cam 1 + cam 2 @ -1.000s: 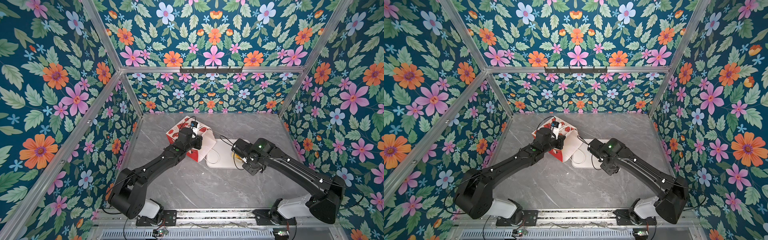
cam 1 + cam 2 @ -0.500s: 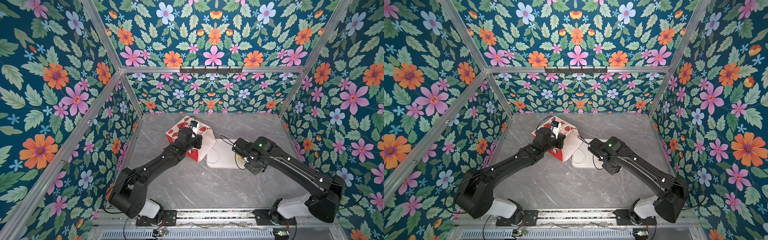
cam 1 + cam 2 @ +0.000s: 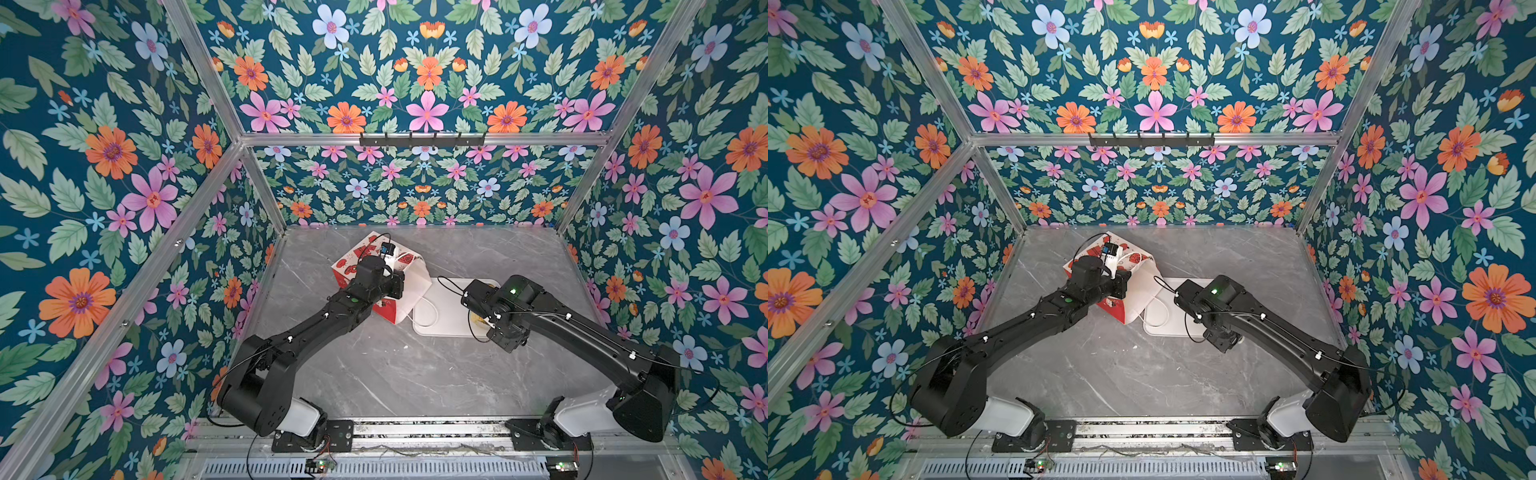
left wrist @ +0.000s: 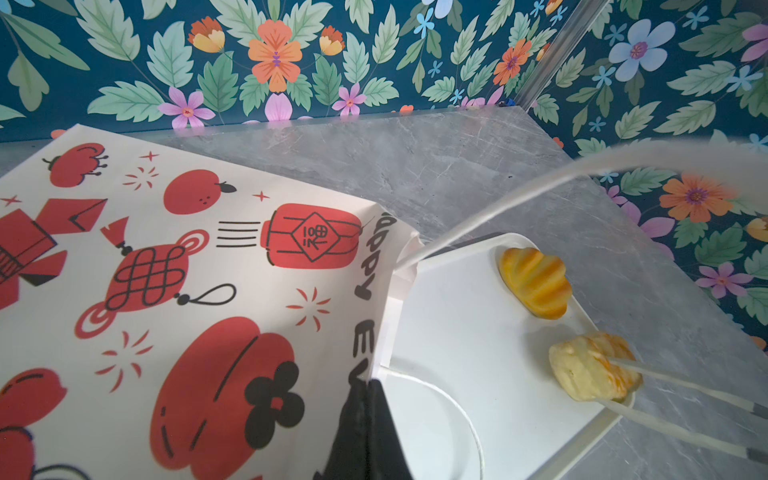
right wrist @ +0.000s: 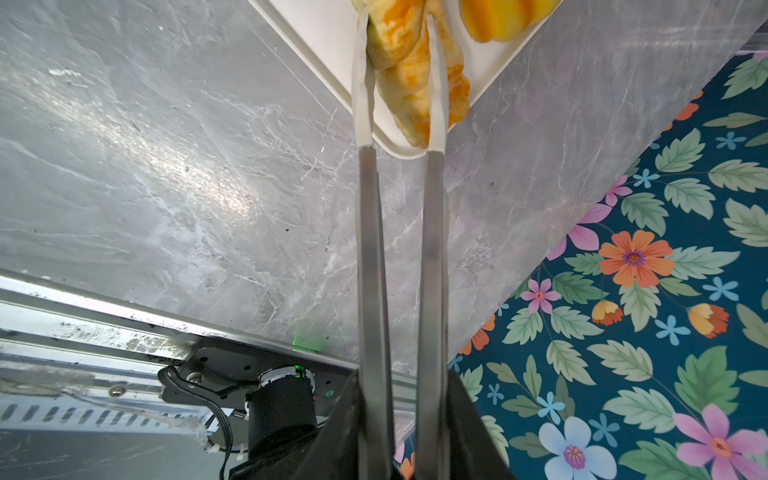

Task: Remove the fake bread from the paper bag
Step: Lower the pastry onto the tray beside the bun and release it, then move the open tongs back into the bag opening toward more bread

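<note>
1. Looking down in both top views, I see the paper bag point(image 3: 409, 291) point(image 3: 1138, 286) lying on its side on the grey tabletop point(image 3: 395, 374), towards the back and left of the middle. Its white mouth meets the edge of the white tray point(image 3: 440, 307) point(image 3: 1163, 328).
2. My left gripper point(image 4: 368, 386) is closed. In the left wrist view its black fingers point(image 4: 361, 424) pinch the rim of the bag's mouth, beside the black lettering on the printed side.
3. One white cord handle point(image 4: 457, 399) lies in a loop on the bare tray surface. Another cord runs blurred across that view, close to the lens.
4. Two pieces of fake bread lie on the tray, outside the bag. The ridged roll point(image 4: 534, 282) point(image 5: 498, 16) is golden yellow and sits by the tray's edge.
5. The long pastry point(image 4: 586, 370) point(image 5: 411, 83) is paler with orange patches. It sits at a tray corner, near the roll but apart from it, and in the right wrist view its end shows over the rim.
6. My right gripper point(image 5: 397, 37) has its long thin fingers point(image 5: 432, 187), white at the tips, standing on either side of the long pastry with a narrow gap between them. I cannot tell whether they press on it or only bracket it.
7. No view shows me the inside of the bag.
</note>
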Motion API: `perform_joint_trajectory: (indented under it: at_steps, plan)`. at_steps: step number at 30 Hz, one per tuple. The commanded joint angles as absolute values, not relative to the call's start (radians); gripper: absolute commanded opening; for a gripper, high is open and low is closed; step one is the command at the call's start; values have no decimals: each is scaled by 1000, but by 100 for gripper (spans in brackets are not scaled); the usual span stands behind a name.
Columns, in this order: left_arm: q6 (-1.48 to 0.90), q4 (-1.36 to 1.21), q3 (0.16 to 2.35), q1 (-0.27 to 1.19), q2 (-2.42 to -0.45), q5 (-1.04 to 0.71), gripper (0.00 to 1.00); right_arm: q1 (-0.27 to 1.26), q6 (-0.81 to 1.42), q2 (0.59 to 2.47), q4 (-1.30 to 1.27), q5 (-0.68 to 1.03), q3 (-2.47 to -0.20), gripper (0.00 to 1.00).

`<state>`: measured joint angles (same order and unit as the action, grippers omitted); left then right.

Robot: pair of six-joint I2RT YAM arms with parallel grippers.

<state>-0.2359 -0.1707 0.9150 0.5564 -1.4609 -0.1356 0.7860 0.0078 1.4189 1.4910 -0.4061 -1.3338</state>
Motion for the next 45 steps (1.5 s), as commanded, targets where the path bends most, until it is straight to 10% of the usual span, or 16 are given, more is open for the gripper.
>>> perform_joint_trajectory:
  at_steps: [1,21,32,45]
  plan:
    - [-240,-199,917,554,-1460,-141,0,787,23,1407,1491,-396,-1337,35]
    - [-240,-181,948,554,-1473,-149,0,787,-8,1215,1279,-321,-1374,34]
    - [-227,-113,1018,554,-1472,-157,0,788,52,1107,671,-5,-1109,33]
    - [-158,11,1091,555,-1491,-185,0,786,166,1368,148,-54,-983,36]
